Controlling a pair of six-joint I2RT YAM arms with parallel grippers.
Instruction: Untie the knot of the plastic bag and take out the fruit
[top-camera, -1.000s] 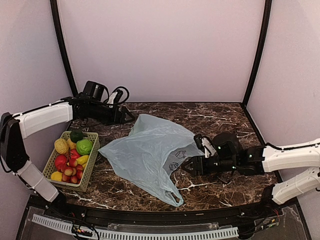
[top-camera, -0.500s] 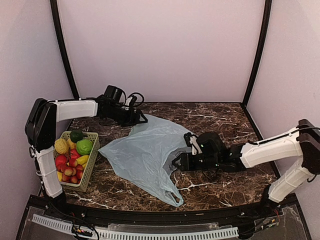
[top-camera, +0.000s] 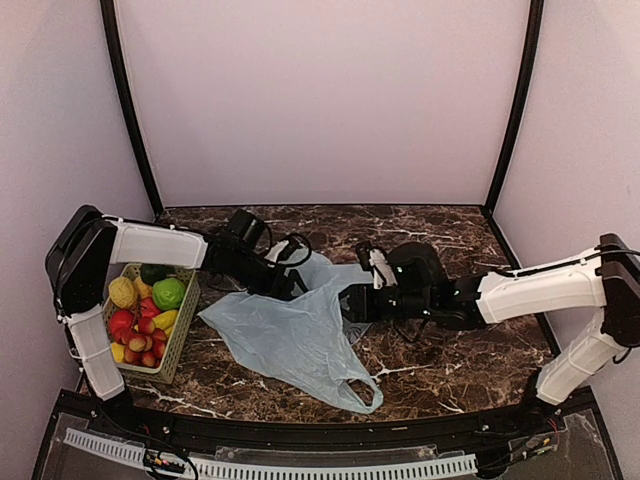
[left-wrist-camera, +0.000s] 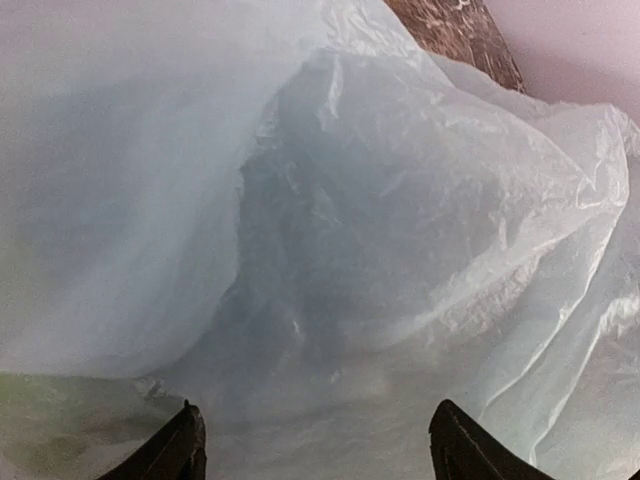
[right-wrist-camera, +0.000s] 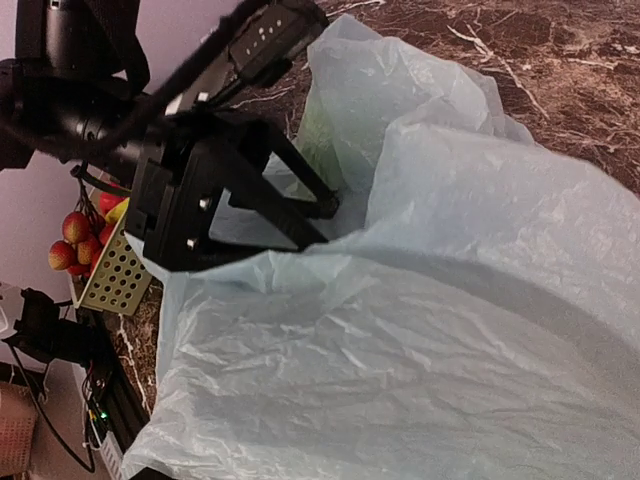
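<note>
Since a second earlier: both arms had moved in on the thin, translucent pale blue-green plastic bag (top-camera: 290, 335), bunching it mid-table. Left gripper (top-camera: 293, 281): jaws wide, holding nothing, nosed into the bag's far fold, probably to search inside. Right gripper (top-camera: 350, 303): fingers buried in plastic, grip not determinable. Round green and small red fruit (top-camera: 168, 293): in the green perforated plastic basket (top-camera: 186, 330), left.

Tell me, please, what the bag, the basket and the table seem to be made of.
Bag: thin plastic film, pale blue-green, translucent and slightly glossy; it crinkles, and light passes through it.
Basket: probably moulded plastic, matt pale green; its walls have regular round holes.
Table: polished dark brown stone look with white veins; it could be marble or a printed laminate, I cannot tell which.
</note>
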